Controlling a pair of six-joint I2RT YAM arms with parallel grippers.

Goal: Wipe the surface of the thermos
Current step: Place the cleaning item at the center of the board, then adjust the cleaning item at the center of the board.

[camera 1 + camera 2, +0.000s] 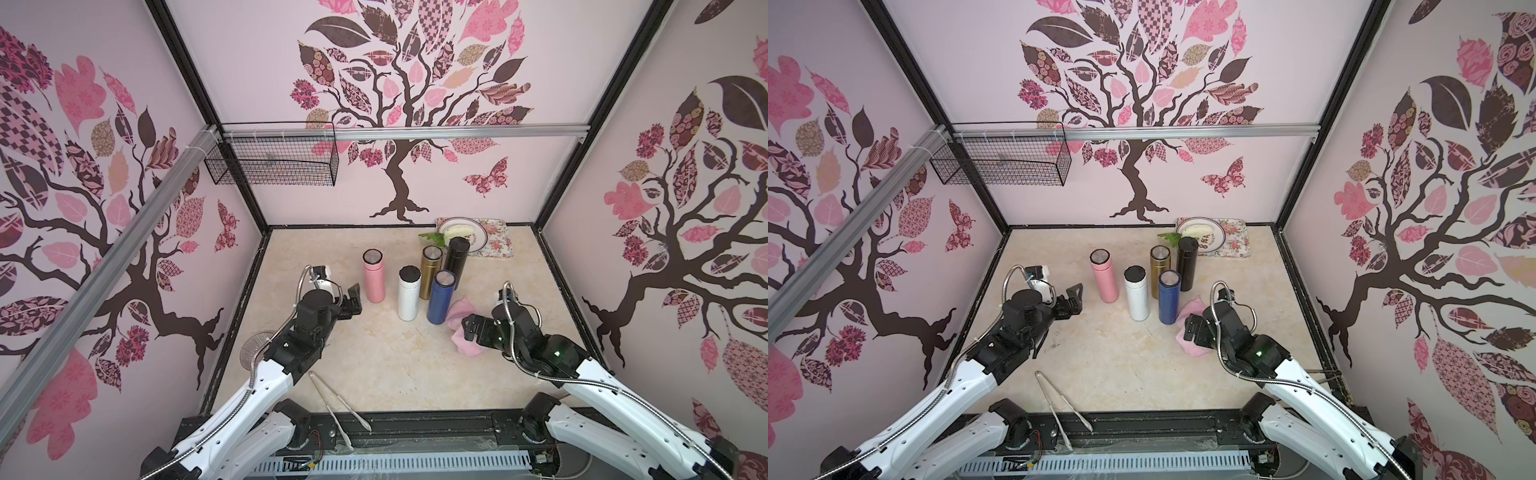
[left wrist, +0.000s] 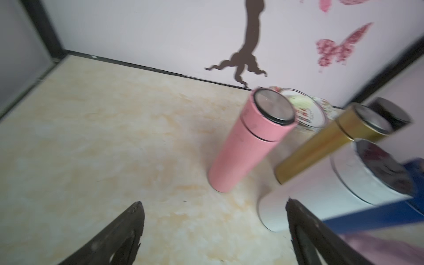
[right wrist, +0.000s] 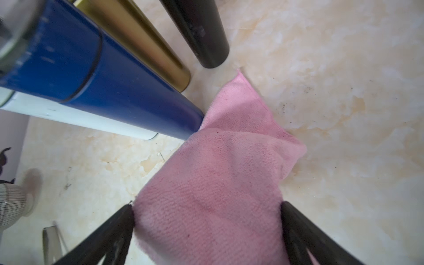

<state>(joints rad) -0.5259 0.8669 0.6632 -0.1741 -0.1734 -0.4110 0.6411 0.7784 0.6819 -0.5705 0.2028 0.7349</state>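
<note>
your right gripper (image 3: 207, 205) hangs wide and empty, jaws either side of the pink cloth (image 3: 218, 160), which lies at four o'clock of the upright blue thermos (image 1: 441, 299), touching its base. your left gripper (image 2: 213, 203), also wide and empty, faces the pink thermos (image 2: 247, 142).

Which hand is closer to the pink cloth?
Right. The right hand is over the cloth, open; the left hand is far off, by the pink thermos.

Mixed finishes: gloss, matt, soft pile.
Fuzzy-pile pink cloth (image 3: 218, 183); glossy blue thermos (image 3: 126, 98); metallic-sheen gold thermos (image 3: 137, 39); matt pink thermos (image 2: 247, 146); smooth marble-look counter (image 3: 344, 114).
</note>
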